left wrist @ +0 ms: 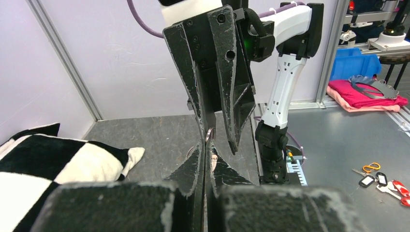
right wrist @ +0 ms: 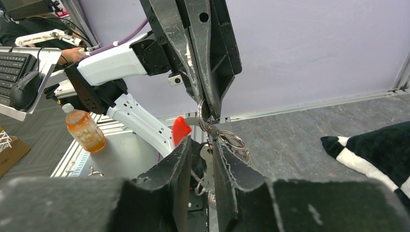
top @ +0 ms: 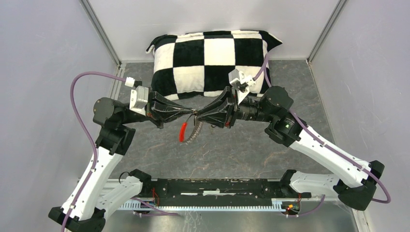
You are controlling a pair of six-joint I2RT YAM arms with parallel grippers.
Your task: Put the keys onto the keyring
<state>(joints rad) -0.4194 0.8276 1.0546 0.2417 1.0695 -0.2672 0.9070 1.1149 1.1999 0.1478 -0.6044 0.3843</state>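
My two claws meet tip to tip above the grey tabletop (top: 241, 150), before a checkered pillow (top: 212, 58). The left claw (top: 193, 112) is pinched together on the keyring (top: 183, 131), whose red sleeve hangs below. The right claw (top: 198, 117) has its fingers (right wrist: 176, 169) slightly apart around a silvery key (right wrist: 207, 166); I cannot tell if they grip it.

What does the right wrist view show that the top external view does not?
Only the right wrist: an orange bottle and a keyboard beyond the table. Only the top: the whole checkered pillow. Shared: the keyring with its red sleeve, hanging where the left gripper and right gripper meet.
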